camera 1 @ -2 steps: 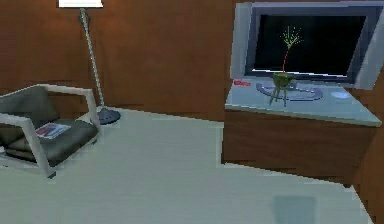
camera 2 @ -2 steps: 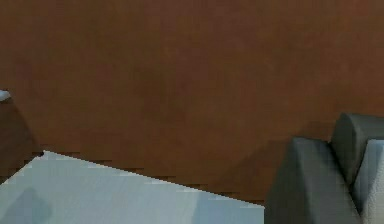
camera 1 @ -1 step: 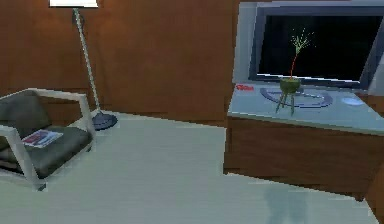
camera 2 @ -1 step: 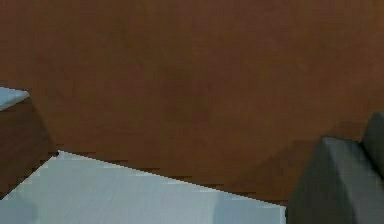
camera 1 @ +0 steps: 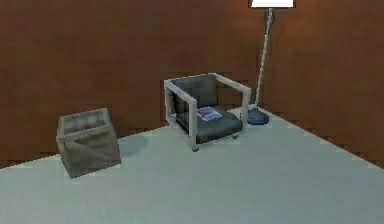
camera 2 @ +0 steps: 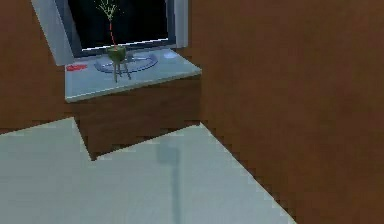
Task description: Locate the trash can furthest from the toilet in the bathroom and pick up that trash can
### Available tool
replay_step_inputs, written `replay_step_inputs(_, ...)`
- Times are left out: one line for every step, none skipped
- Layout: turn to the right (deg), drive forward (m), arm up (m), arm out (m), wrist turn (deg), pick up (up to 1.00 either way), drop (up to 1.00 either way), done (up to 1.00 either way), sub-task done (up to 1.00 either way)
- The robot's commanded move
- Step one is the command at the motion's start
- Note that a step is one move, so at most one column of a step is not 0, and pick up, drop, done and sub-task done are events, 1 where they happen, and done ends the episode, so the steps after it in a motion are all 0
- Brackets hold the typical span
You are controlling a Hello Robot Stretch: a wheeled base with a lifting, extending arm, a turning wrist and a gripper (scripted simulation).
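Neither a trash can nor a toilet can be made out here. The forward view looks into a room corner with brown walls and pale floor. An armchair (camera 1: 208, 108) with a white frame and dark cushions stands near the back wall, a small book or paper on its seat. A wooden crate-like box (camera 1: 88, 142) sits on the floor at the left.
A floor lamp (camera 1: 264, 60) with a blue base stands right of the armchair. In the arm side view a dark window sits above a brown low cabinet (camera 2: 135, 105), with a small plant (camera 2: 117, 50) in front. Open floor lies in the foreground.
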Motion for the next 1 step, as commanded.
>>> replay_step_inputs(-42.0, 0.0, 0.0, 0.0, 0.0, 0.0, 0.0, 0.0, 0.0)
